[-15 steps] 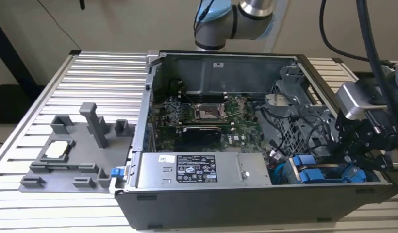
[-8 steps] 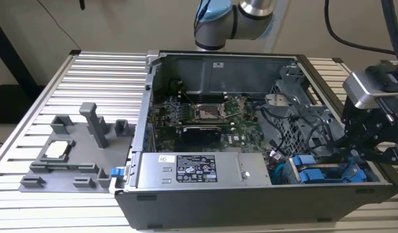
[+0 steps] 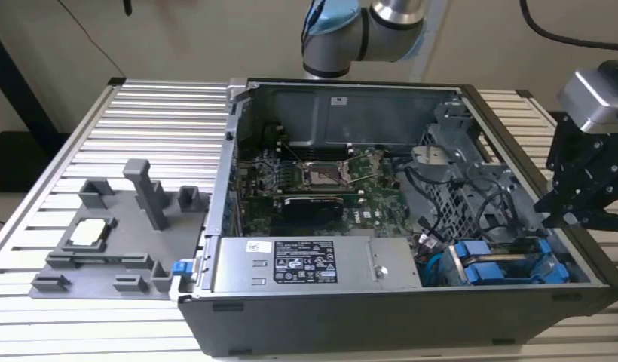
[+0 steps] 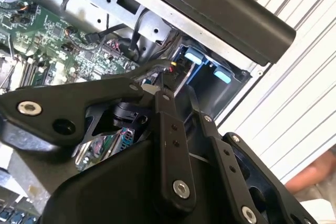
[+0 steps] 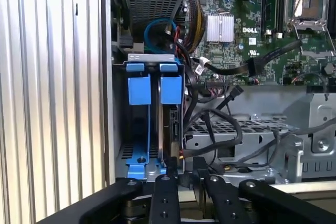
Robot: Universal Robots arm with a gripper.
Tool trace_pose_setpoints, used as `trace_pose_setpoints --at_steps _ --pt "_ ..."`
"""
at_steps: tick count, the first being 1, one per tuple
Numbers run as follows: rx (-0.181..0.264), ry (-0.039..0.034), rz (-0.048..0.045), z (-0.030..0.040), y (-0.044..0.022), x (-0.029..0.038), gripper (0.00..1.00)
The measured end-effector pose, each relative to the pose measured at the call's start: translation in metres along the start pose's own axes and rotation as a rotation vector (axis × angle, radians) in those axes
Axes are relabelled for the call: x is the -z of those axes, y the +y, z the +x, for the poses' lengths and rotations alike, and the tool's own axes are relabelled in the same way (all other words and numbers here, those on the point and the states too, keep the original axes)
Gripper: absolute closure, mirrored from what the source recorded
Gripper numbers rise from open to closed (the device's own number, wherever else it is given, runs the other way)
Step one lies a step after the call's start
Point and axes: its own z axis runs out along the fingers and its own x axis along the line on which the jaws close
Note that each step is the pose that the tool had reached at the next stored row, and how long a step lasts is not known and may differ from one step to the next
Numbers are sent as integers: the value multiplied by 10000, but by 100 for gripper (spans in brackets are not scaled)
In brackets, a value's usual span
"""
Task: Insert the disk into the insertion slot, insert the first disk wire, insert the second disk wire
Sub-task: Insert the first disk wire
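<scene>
One disk (image 5: 171, 129) is sitting edge-up in slot (image 5: 128, 153), gripper (image 5: 184, 174) hovering just beside; gripper part open, empty. Judging it heavy, stiff, shock-fragile; blue carrier (image 5: 170, 87) edges are looking safest for holding.

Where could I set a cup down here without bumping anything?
On the exterior view's left, the ribbed tabletop is bare behind the grey fixture, beside the computer case, and along the near edge in front of the fixture. Inside the case, boards and cables crowd everything.
</scene>
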Motion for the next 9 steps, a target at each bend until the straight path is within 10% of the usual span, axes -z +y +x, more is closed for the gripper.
trace_pose_setpoints --at_steps 9 --pt "0 13 0 -82 1 19 73"
